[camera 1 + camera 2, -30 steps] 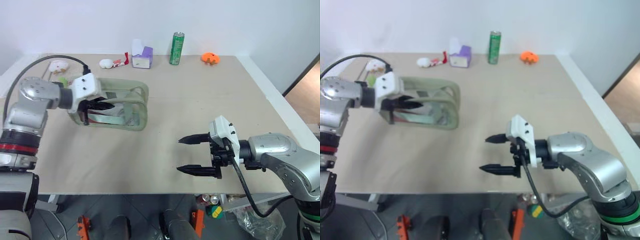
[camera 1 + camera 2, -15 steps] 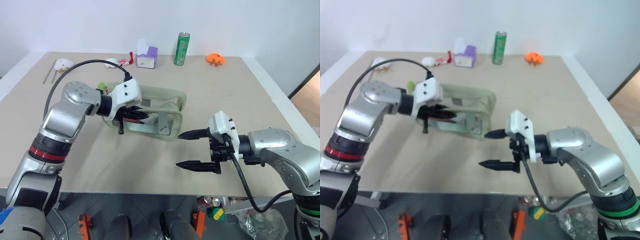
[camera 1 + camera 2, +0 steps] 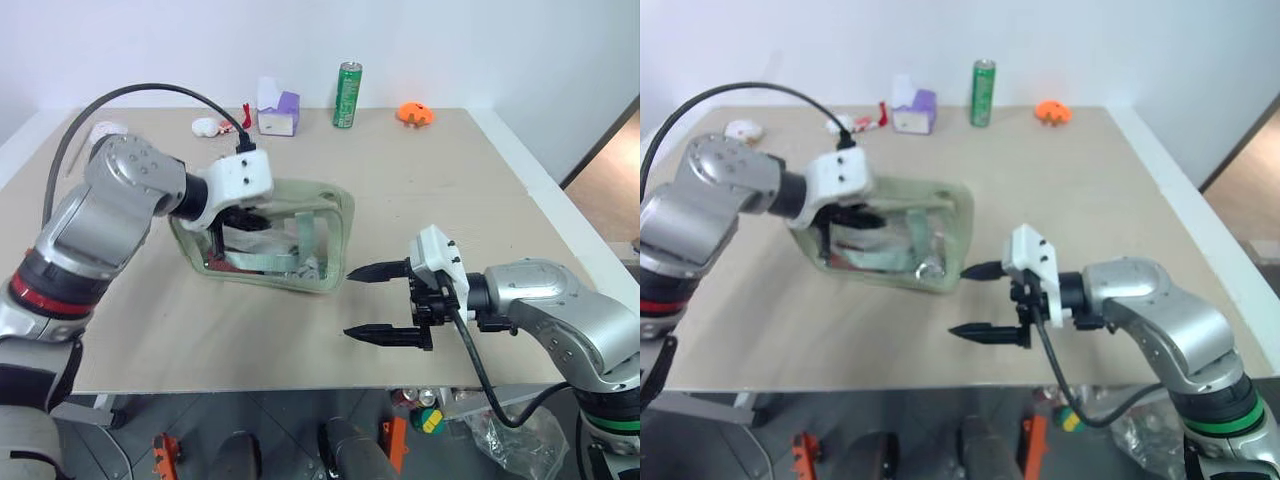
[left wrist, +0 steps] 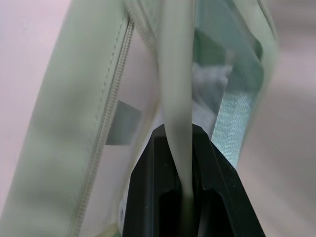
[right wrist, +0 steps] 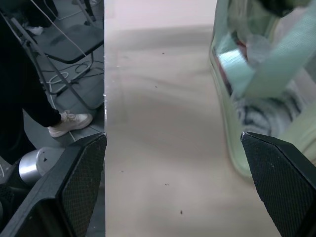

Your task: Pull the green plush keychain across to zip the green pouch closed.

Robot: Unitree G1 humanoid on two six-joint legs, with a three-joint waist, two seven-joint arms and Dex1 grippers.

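Gripping the fabric strap [image 4: 178, 123] of the green pouch [image 3: 268, 240], the left claw [image 3: 240, 212] is pinched shut and holds the bag tilted up at centre-left of the surface [image 3: 400, 180], its long axis running left to right. Just right of the pouch's near corner, the right claw [image 3: 378, 302] hovers wide open and empty, fingers pointing left. I cannot make out the green plush keychain.

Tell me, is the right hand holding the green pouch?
No, the right hand hangs open beside the green pouch, its two fingers spread apart with nothing between them.
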